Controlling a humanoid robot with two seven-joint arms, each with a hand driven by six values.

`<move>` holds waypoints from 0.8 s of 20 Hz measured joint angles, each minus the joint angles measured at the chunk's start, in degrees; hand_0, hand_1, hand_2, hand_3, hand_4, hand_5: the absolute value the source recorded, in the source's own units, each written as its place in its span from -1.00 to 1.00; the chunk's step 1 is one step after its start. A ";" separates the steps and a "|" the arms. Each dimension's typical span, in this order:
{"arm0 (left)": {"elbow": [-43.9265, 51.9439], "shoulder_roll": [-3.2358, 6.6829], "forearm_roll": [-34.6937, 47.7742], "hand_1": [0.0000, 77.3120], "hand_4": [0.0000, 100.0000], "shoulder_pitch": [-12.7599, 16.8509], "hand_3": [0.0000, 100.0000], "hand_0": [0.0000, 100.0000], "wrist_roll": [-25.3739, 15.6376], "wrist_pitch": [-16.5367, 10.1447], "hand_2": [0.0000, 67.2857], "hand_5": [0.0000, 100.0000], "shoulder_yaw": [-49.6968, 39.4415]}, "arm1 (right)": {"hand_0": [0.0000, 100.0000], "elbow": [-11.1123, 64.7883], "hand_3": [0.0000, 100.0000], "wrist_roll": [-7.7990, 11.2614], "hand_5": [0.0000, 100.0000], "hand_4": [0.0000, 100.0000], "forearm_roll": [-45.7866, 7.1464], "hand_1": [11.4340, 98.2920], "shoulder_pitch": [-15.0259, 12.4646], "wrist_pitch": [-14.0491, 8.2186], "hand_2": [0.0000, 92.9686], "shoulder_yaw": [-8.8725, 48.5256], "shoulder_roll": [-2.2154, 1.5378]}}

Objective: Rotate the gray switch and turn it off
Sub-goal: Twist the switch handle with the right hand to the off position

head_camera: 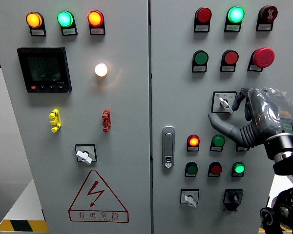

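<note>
On the right door of the grey cabinet, a gray rotary switch [224, 103] sits on a square plate, its light handle pointing down and to the right. My right hand [223, 112], wrapped in clear plastic, comes in from the right edge and hovers just right of and below that switch. Its thumb [219, 122] stretches left under the plate and its index finger [240, 97] curves down beside the knob. The fingers are spread and do not close on the knob. The left arm is out of the picture.
Two similar gray switches sit at the lower left door [84, 155] and lower right door [189, 198], beside a black switch [233, 198]. Coloured lamps and buttons surround the hand, with a red mushroom button [263, 57] above it. A door handle [169, 146] is at the centre.
</note>
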 measured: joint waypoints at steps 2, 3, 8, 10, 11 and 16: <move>0.00 0.00 0.00 -1.00 -0.84 0.00 -0.63 0.76 0.00 0.00 -0.61 -0.78 -0.04 | -1.00 -0.31 0.97 0.00 1.00 1.00 0.00 -0.55 0.15 -0.29 0.46 -0.36 0.00; 0.00 0.00 0.00 -1.00 -0.84 0.00 -0.63 0.76 0.00 0.00 -0.61 -0.78 -0.04 | -1.00 -0.45 0.97 0.00 1.00 1.00 0.01 -0.55 0.19 -0.36 0.46 -0.46 -0.01; 0.00 0.00 0.00 -1.00 -0.84 0.00 -0.63 0.76 0.00 0.00 -0.61 -0.78 0.01 | -1.00 -0.99 0.98 0.00 1.00 1.00 -0.06 -0.52 0.50 -0.42 0.47 -0.62 0.00; 0.00 0.00 0.00 -1.00 -0.84 0.00 -0.63 0.76 0.00 0.00 -0.61 -0.78 0.02 | -0.92 -1.25 0.98 0.00 1.00 1.00 -0.08 -0.52 0.55 -0.43 0.47 -0.63 0.00; 0.00 0.00 0.00 -1.00 -0.84 0.00 -0.63 0.76 0.00 0.00 -0.61 -0.78 0.02 | -0.81 -1.32 0.98 0.00 1.00 1.00 -0.08 -0.53 0.60 -0.45 0.47 -0.64 0.00; 0.00 0.01 0.00 -1.00 -0.84 0.00 -0.63 0.76 0.00 0.00 -0.61 -0.78 0.02 | -0.47 -1.89 0.98 -0.26 1.00 1.00 -0.17 -0.54 0.91 -0.98 0.49 -0.80 0.00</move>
